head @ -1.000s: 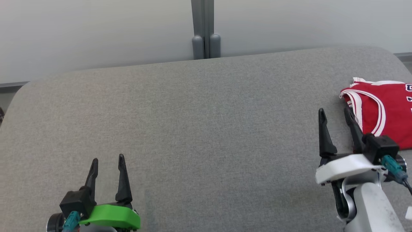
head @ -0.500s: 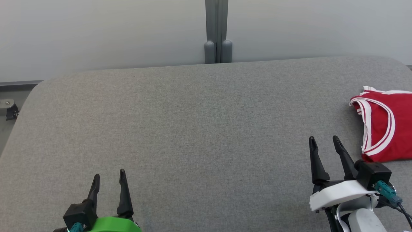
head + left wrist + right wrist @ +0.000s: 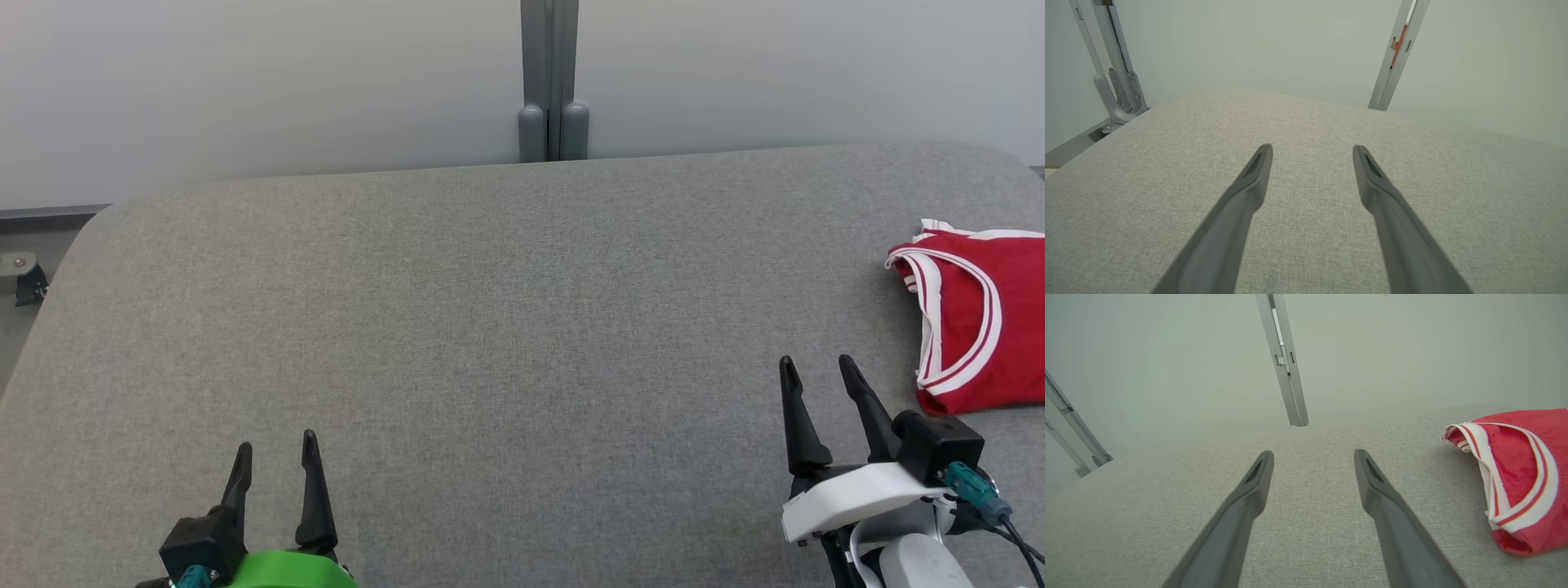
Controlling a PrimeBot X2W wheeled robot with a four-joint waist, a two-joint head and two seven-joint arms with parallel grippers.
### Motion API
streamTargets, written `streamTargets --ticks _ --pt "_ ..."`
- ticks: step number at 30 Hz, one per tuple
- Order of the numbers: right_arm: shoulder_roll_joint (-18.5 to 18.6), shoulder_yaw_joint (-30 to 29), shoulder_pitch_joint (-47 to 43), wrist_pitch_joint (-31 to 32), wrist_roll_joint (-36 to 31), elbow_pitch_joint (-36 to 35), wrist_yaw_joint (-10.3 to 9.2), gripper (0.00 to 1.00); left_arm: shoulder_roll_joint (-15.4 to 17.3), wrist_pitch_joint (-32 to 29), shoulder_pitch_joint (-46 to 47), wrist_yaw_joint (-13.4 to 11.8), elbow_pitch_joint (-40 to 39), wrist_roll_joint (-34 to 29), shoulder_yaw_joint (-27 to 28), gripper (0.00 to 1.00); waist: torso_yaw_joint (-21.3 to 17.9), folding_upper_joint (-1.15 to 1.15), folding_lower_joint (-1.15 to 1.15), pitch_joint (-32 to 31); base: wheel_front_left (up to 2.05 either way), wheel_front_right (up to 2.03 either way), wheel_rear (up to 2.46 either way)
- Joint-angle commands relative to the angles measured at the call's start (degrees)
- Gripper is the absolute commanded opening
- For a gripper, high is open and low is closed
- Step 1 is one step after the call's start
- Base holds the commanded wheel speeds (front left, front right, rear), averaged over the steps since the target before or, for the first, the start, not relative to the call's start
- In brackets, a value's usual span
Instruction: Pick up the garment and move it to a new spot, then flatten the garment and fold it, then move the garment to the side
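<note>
A folded red garment [image 3: 984,318] with white and red trim lies at the right edge of the grey table [image 3: 490,327], partly cut off by the head view's border. It also lies at the right in the right wrist view as the red garment [image 3: 1519,473]. My right gripper [image 3: 816,371] stands open just left of it, apart from the cloth, with nothing between its fingers [image 3: 1249,490]. My left gripper [image 3: 276,445] is open near the front left of the table, also holding nothing, its fingers [image 3: 1253,179] above bare fabric.
The table is covered in grey cloth with rounded corners. A pale wall with a grey vertical post [image 3: 549,82] runs behind the far edge. A grey frame bracket [image 3: 1114,90] stands off the table's left corner in the left wrist view.
The head camera shifted a second ago, so the whole scene slid. My right gripper has drawn back from the garment toward the table's front; since half a second ago almost nothing has moved.
</note>
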State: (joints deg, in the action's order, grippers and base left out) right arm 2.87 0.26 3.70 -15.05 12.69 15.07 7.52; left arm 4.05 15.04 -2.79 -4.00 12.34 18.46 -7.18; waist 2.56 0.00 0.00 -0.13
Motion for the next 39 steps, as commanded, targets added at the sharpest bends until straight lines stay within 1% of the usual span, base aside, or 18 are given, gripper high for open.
streamTargets --ticks 1,13,14,18,29,39 --pt "0.1 0.0 0.0 -0.1 0.2 0.3 -0.08 1.0 -0.1 0.2 -0.4 0.4 0.2 0.1 0.2 1.0 0.0 0.0 0.0 0.0 0.0 0.0 0.0" --pt "0.1 0.4 0.3 -0.1 0.4 0.5 -0.09 1.0 -0.2 0.2 0.0 0.8 0.7 0.6 0.3 1.0 0.2 0.0 0.0 0.0 0.0 0.0 0.0" --pt "0.0 0.4 0.1 0.0 0.3 0.4 0.01 0.0 0.0 0.0 0.0 0.6 0.7 0.3 0.1 0.0 0.2 0.0 0.0 0.0 0.0 0.0 0.0" --pt "-0.3 0.2 -0.5 0.4 1.2 2.1 0.01 0.0 -0.1 -0.6 -0.1 0.7 2.5 1.1 0.0 0.0 0.2 0.0 0.0 0.0 0.0 0.0 0.0" --pt "-0.2 -0.8 0.0 3.6 12.9 1.5 0.0 0.0 -0.2 -3.8 1.4 2.3 2.4 11.9 2.2 0.0 -0.1 0.0 0.0 0.1 0.0 0.0 0.0" --pt "-0.2 -1.6 0.4 6.0 22.2 1.1 0.0 0.0 -0.4 -6.2 2.5 3.6 2.2 20.6 3.8 0.0 -0.3 0.0 0.0 0.1 0.0 0.0 0.0"
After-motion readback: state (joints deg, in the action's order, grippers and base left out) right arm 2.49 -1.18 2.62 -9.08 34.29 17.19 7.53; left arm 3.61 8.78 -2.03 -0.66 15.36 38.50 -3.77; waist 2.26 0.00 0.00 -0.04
